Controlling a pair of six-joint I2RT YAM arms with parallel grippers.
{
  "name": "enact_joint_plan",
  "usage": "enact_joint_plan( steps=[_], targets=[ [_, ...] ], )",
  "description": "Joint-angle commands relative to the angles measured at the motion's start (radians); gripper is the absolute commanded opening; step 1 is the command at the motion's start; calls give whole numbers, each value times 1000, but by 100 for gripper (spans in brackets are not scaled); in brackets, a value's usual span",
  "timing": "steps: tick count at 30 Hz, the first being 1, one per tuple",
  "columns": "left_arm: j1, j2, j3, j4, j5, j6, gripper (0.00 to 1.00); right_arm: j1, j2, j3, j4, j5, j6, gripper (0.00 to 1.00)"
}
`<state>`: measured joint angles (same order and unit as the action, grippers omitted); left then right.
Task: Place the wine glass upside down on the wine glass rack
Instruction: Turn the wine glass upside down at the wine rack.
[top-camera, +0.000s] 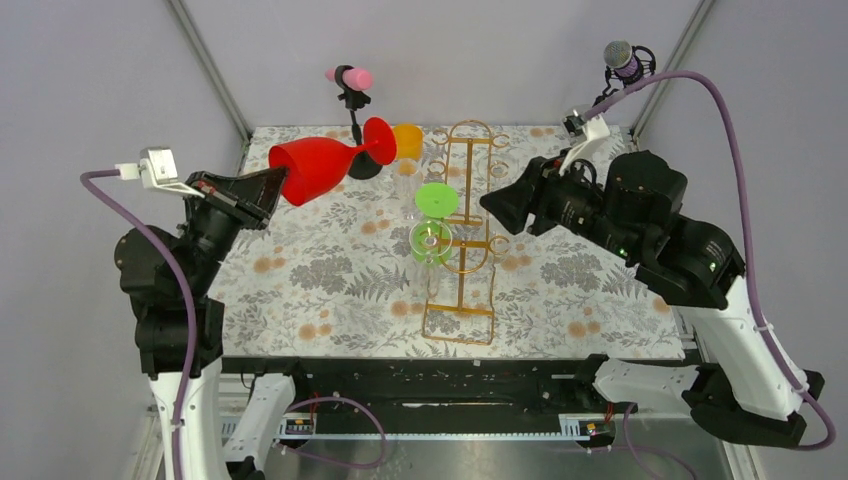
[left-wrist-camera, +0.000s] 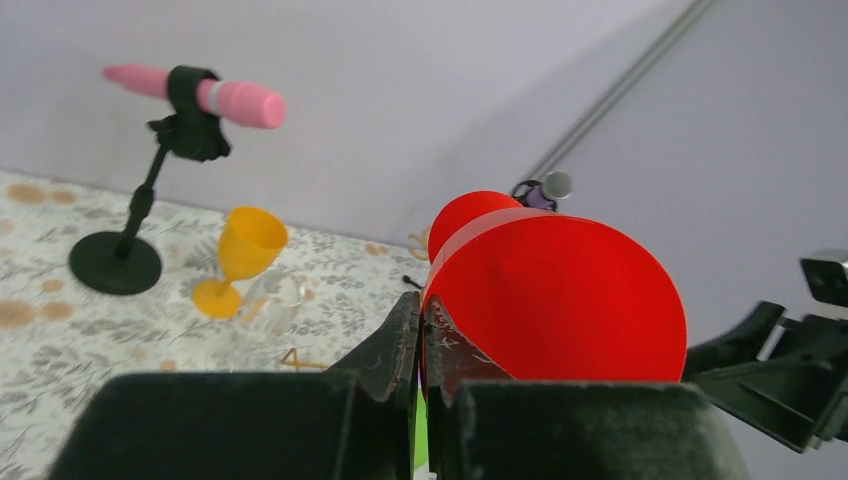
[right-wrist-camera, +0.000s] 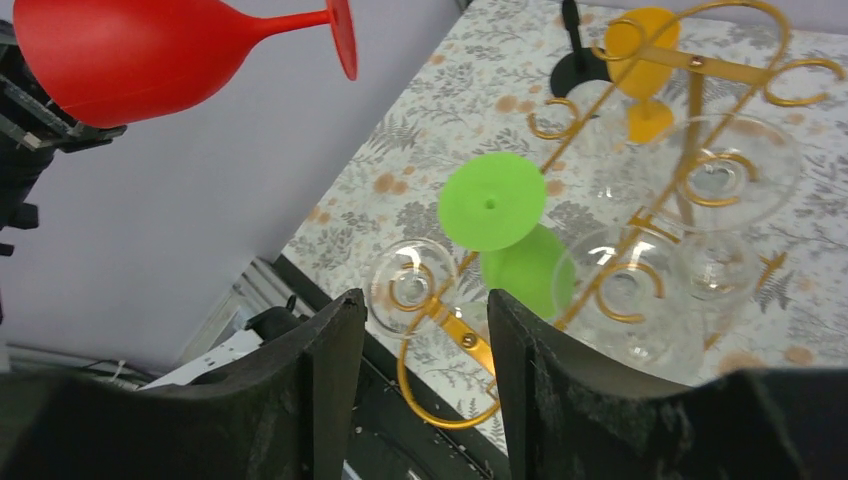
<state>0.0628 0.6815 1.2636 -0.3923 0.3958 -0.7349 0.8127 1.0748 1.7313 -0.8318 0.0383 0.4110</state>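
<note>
My left gripper (top-camera: 275, 190) is shut on the rim of a red wine glass (top-camera: 318, 167). It holds the glass on its side in the air, foot toward the rack; the bowl is right of centre in the left wrist view (left-wrist-camera: 560, 300). The gold wire wine glass rack (top-camera: 462, 240) stands mid-table and also shows in the right wrist view (right-wrist-camera: 640, 180). A green glass (top-camera: 433, 225) and clear glasses (right-wrist-camera: 720, 190) hang on it upside down. My right gripper (top-camera: 500, 205) is open and empty, just right of the rack's upper part.
A yellow wine glass (top-camera: 407, 141) stands upright at the back of the floral mat (top-camera: 330, 290). A pink microphone on a black stand (top-camera: 352, 100) stands beside it. A purple microphone (top-camera: 624, 60) sits at the back right.
</note>
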Motion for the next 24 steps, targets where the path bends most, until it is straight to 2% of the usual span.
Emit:
enact_joint_plan(
  steps=[1,4,7,11,24],
  targets=[
    [-32,21,74,63,92,-37,0,129,40,111,65,106,10,57],
    [-58,31,79,64,108,-52,0,204,73,126,107,191,8,57],
    [-98,16,70,64,90,-35,0,228,75,88,182,259,25,57],
    [-122,20,50,64,105,-37,0,239,93,61,280,260,54,57],
    [-214,17,45,43,92,2,0,277,181,77,294,335,87,56]
  ],
)
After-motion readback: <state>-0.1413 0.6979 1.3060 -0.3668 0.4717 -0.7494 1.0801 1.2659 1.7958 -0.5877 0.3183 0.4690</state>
